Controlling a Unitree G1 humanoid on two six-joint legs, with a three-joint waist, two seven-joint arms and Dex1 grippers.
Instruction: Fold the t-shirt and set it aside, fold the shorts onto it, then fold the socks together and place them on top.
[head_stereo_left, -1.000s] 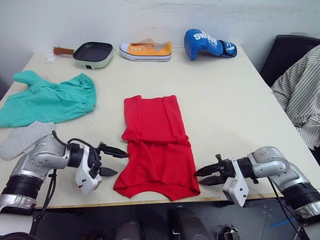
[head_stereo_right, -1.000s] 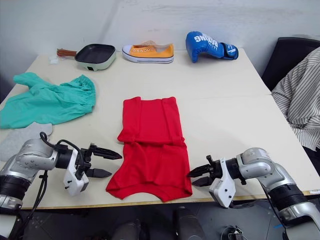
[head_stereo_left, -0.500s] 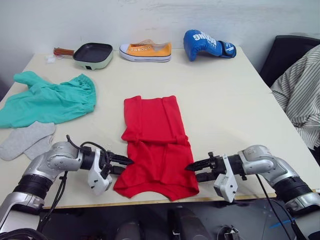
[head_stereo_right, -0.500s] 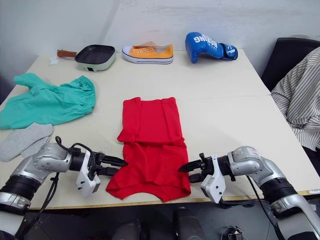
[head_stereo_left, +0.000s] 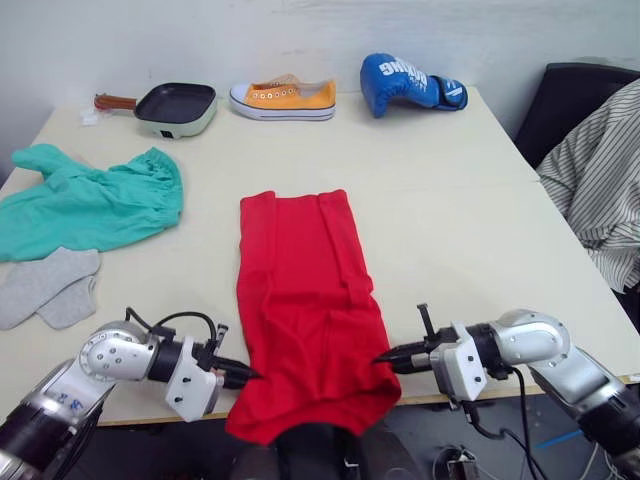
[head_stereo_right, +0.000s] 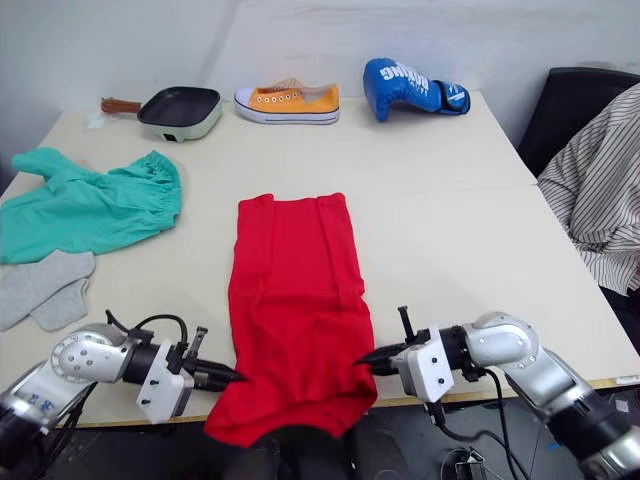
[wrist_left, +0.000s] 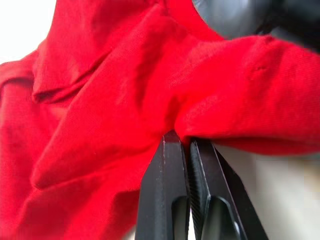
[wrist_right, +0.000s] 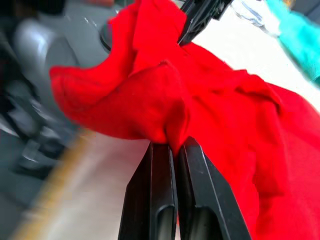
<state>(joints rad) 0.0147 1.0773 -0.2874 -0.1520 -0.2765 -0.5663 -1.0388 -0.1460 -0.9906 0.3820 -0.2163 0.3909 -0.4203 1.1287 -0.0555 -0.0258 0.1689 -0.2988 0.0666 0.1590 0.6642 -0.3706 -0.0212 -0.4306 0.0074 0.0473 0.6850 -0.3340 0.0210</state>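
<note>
The red t-shirt lies lengthwise in the middle of the table, its near hem hanging over the front edge. My left gripper is shut on the hem's left corner, and the left wrist view shows red cloth pinched between the fingers. At the hem's right corner my right gripper is also shut on the cloth. The teal shorts lie spread at the far left. Two grey socks rest just in front of them.
Along the table's far edge stand a black pan, an orange shoe and a blue boxing glove. A black chair with a striped cloth over it stands beyond the table's right side. The table is bare right of the t-shirt.
Both grippers moved inward to the t-shirt's near corners and shut on the cloth. The hem now hangs over the front edge and the shirt looks longer. The camera has shifted slightly.
</note>
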